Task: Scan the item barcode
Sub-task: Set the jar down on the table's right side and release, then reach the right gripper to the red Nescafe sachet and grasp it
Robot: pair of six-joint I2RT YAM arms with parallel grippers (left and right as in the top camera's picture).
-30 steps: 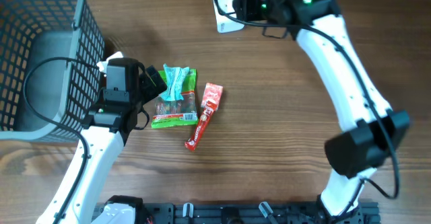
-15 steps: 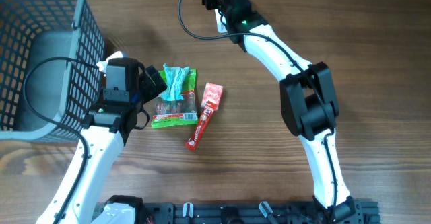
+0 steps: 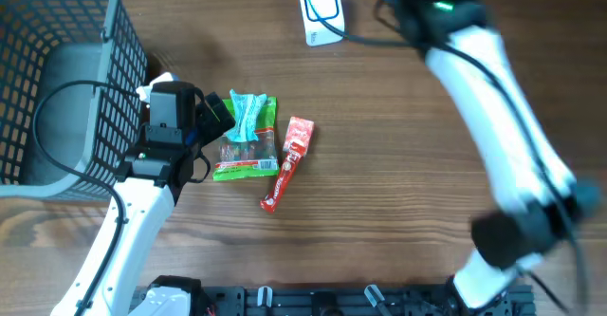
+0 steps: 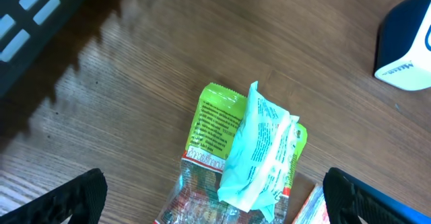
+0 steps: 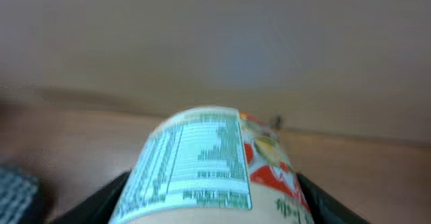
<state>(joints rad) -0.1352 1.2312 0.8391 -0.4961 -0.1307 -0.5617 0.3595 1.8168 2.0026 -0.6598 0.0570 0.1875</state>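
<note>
- Right now my right gripper [image 5: 212,200] is clamped on the pack [image 5: 209,160]. A dark finger presses in on each side, and the pack's rounded body bulges up between them.
- Its panel of small printed text faces my wrist camera, with red and green artwork on the flank to the right. I find no barcode on the faces that show.
- Its long axis, as I judge it, runs forward out of my fingers rather than across them, though the view is too close to be sure.
- From overhead my right arm is a blur reaching to the far edge of the table [image 3: 398,164]. Its wrist end sits just right of the scanner [image 3: 321,12], and the pack itself cannot be made out there.
- So the scanner lies close by on the left of my right fingers, and this arm is by far the nearer one. The coming move carries the pack away from the scanner, to the right.
- My left gripper [image 4: 219,207] stands wide open and holds nothing. It hangs low over the green bag [image 4: 215,126], which has the teal sachet [image 4: 259,150] lying on it. The red stick pack [image 3: 289,159] is just beside the bag, and the basket [image 3: 57,88] is on the arm's other side.
- That arm is well apart from the scanner and, I think, has no part in this step.
</note>
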